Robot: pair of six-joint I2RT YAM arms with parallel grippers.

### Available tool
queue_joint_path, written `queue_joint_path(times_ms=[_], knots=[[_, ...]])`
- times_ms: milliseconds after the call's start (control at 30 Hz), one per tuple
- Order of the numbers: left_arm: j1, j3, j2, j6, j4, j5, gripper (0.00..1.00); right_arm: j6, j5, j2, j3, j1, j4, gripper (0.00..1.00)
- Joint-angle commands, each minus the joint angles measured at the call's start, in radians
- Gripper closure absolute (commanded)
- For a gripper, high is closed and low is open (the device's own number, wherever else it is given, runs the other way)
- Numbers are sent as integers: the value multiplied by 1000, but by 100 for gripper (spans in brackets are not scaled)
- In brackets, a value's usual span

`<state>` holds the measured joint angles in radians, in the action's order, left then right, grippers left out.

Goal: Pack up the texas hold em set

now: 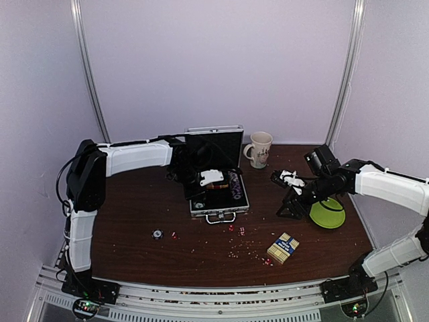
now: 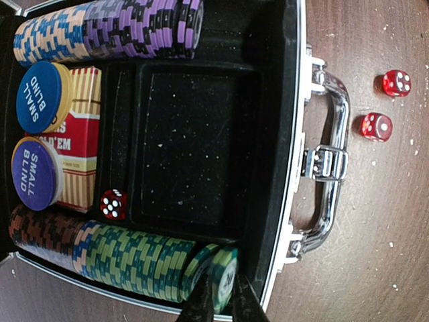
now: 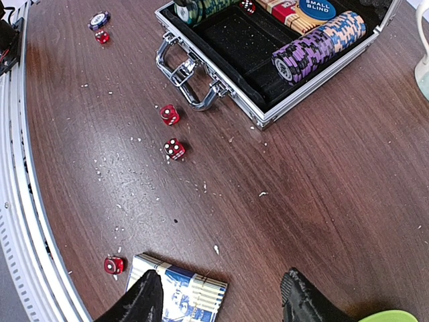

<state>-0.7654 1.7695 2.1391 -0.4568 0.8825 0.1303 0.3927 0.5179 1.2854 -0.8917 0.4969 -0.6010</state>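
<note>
The silver case (image 1: 219, 201) lies open at mid-table, its lid upright. In the left wrist view its black tray (image 2: 194, 134) holds rows of chips, a red card box (image 2: 77, 134) and a red die (image 2: 112, 204). My left gripper (image 2: 223, 302) is shut on a green poker chip (image 2: 226, 272), which stands tilted at the end of the green row, by the case wall. My right gripper (image 3: 222, 282) hangs open above the table, over the blue-and-tan card box (image 3: 181, 295). Two red dice (image 3: 169, 115) lie by the case handle (image 3: 184, 74).
A loose chip (image 1: 157, 234) and a die lie front left. Another die (image 3: 113, 265) sits beside the card box (image 1: 283, 248). A cream mug (image 1: 259, 149) stands right of the lid. A green plate (image 1: 327, 213) lies under my right arm. Crumbs dot the wood.
</note>
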Motion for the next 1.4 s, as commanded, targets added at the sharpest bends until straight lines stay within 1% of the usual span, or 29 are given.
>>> queue_joint_path(times_ms=[0,267,400,467,533,633,767,867,1000,1067,1200,1367], knots=[[-5,25,24,-22,-24,-19,86,1,3,18,-3,-8,9,39],[-12,17,16,-13,-24,-46,85,3,8,26,-3,-9,8,39],[-37,-23,-54,24,-56,-68,75,3,10,29,-3,-9,7,40],[-41,-60,-97,96,-88,-100,68,5,10,29,-3,-9,6,40],[-40,-100,-130,178,-123,-177,60,6,10,29,-1,-10,6,40],[-32,-122,-142,331,-115,-264,56,8,11,33,-1,-10,5,40],[-28,-176,-143,497,-144,-207,52,9,13,43,-3,-11,6,40],[-28,-201,-124,567,-182,-183,51,9,17,60,-11,-11,2,40],[-27,-207,-93,631,-211,-206,47,9,17,65,-13,-11,-2,40],[-23,-210,-87,660,-229,-205,47,9,17,65,-10,-11,-2,40],[-18,-206,-71,684,-251,-213,49,9,14,65,-9,-11,-2,39],[-17,-190,-45,665,-248,-217,54,12,14,73,-11,-11,-4,39]])
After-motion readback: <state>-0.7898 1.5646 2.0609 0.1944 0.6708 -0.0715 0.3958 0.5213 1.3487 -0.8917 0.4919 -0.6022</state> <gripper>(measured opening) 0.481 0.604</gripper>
